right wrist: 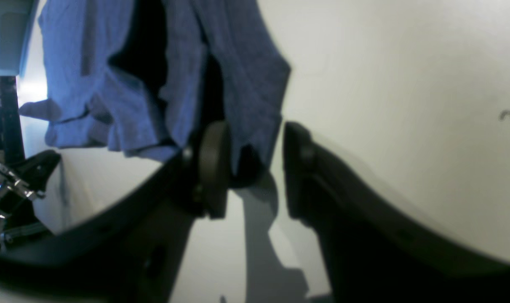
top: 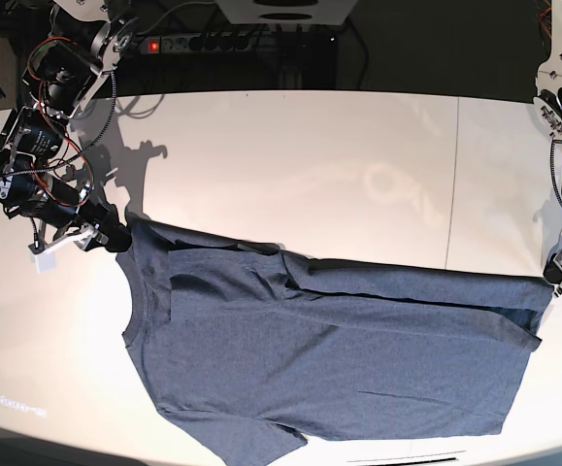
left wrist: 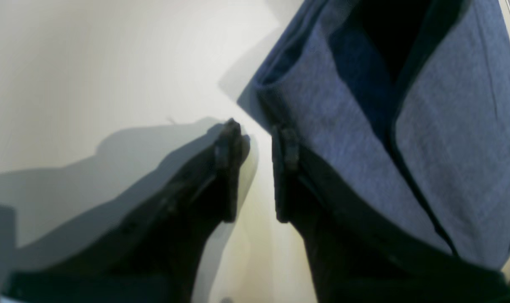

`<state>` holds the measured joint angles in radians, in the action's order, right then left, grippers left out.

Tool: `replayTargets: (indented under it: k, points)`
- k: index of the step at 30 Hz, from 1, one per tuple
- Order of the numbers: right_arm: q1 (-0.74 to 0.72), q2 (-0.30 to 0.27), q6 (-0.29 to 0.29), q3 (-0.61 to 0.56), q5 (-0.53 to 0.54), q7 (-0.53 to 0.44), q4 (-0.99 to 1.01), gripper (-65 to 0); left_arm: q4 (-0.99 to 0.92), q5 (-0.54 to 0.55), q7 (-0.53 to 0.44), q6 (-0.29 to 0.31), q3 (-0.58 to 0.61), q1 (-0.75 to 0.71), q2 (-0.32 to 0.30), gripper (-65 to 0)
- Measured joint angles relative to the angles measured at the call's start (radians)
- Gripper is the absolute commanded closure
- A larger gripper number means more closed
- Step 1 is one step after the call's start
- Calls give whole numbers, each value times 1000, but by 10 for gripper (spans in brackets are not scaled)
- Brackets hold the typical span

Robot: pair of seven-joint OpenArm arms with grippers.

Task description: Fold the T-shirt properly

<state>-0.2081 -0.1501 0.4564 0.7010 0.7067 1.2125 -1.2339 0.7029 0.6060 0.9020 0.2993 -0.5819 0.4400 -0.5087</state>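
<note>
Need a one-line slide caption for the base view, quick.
Large slate-blue cotton T-shirt spread across white table, one gripper at each far corner.

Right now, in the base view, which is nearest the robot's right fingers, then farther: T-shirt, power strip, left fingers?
1. T-shirt, right beside them.
2. Power strip, behind, at the back.
3. Left fingers, far across the shirt.

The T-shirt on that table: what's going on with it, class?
A two-armed robot is partway through folding the T-shirt, which lies spread on the white table with its far edge folded over. The right gripper sits at the collar-end corner, the left gripper at the hem-end corner. Both have open jaws at the fabric's edge; neither clearly grips it.
</note>
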Motion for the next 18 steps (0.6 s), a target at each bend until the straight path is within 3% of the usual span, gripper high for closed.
replayTargets:
  k: [9,18]
  points:
    - [-6,0,0,0,4,0,0,-225,-2,-2,-44,16,0,1,7,-168]
    - [-8,0,0,-1,7,0,0,-225,-1,-3,-95,27,0,5,53,-168]
